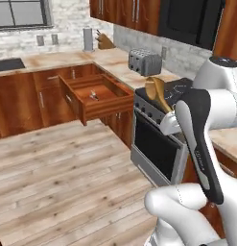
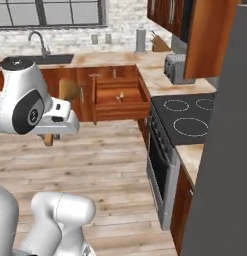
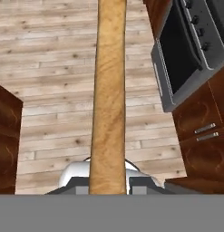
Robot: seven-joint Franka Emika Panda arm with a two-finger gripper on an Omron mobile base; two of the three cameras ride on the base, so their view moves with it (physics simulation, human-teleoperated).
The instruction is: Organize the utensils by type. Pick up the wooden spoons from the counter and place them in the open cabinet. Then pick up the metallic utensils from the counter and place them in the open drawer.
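A wooden spoon (image 3: 109,90) runs straight up the hand view, and my gripper (image 3: 109,186) is shut on its handle. In the left base view the spoon's bowl (image 1: 157,92) sticks up above the hand (image 1: 170,122), over the stove's front edge. In the right base view the spoon (image 2: 68,90) crosses behind the hand (image 2: 58,125), well above the floor. The drawer (image 1: 110,106) stands pulled open under the counter (image 1: 108,57), and a small silver utensil (image 1: 93,95) lies inside it. The same drawer (image 2: 120,107) and the reddish-brown upper cabinet (image 2: 210,40) show in the right base view.
A black stove top (image 2: 187,117) with an oven (image 1: 156,149) below stands right of the drawer. A toaster (image 1: 144,61), a knife block (image 1: 104,41) and a sink (image 2: 47,59) are on the counter. The grey refrigerator (image 2: 230,150) fills the right. Wooden floor (image 1: 57,168) lies open to the left.
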